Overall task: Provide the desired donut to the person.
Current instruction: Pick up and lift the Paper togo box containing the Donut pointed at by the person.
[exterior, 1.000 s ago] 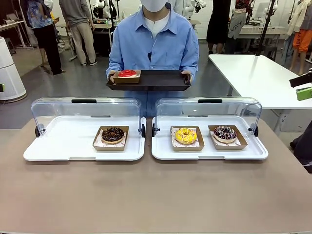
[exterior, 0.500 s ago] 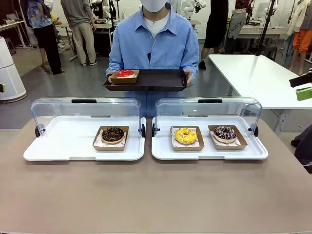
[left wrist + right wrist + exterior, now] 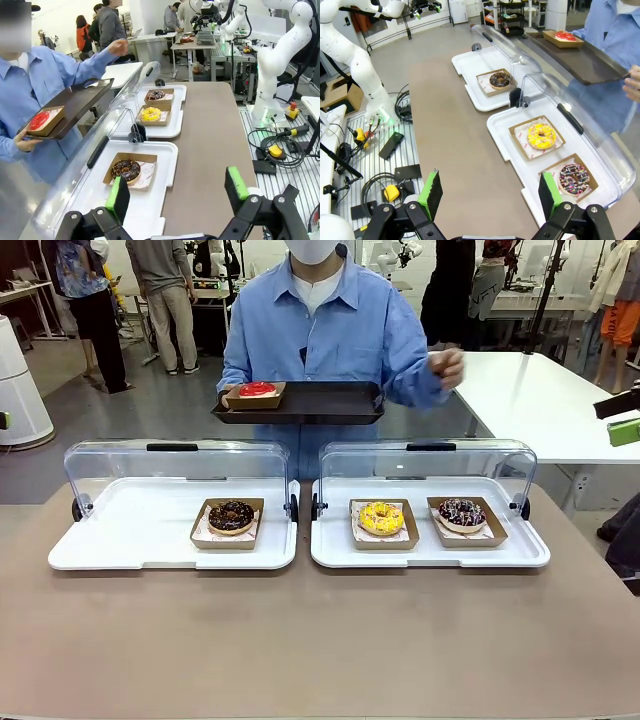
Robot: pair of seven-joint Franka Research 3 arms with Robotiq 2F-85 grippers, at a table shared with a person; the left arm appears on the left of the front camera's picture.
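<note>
Person's free hand [image 3: 447, 367] is raised at upper right, above the clear case [image 3: 500, 462] holding the yellow donut [image 3: 381, 517] and sprinkled donut [image 3: 462, 511]; the chocolate donut [image 3: 231, 515] lies centre-left. The choice is judged not yet shown, but those 2 are nearer the right gripper [image 3: 489, 189]. It and the left gripper [image 3: 175, 187] are spread wide, with nothing held.

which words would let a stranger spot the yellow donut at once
On the brown table stand two white plastic trays with raised clear lids; take the tray on the robot's right, which holds two boxed donuts. The ring donut with bright yellow icing is the one nearer the table's middle; its neighbour, the dark chocolate donut with coloured sprinkles, lies further out.
</note>
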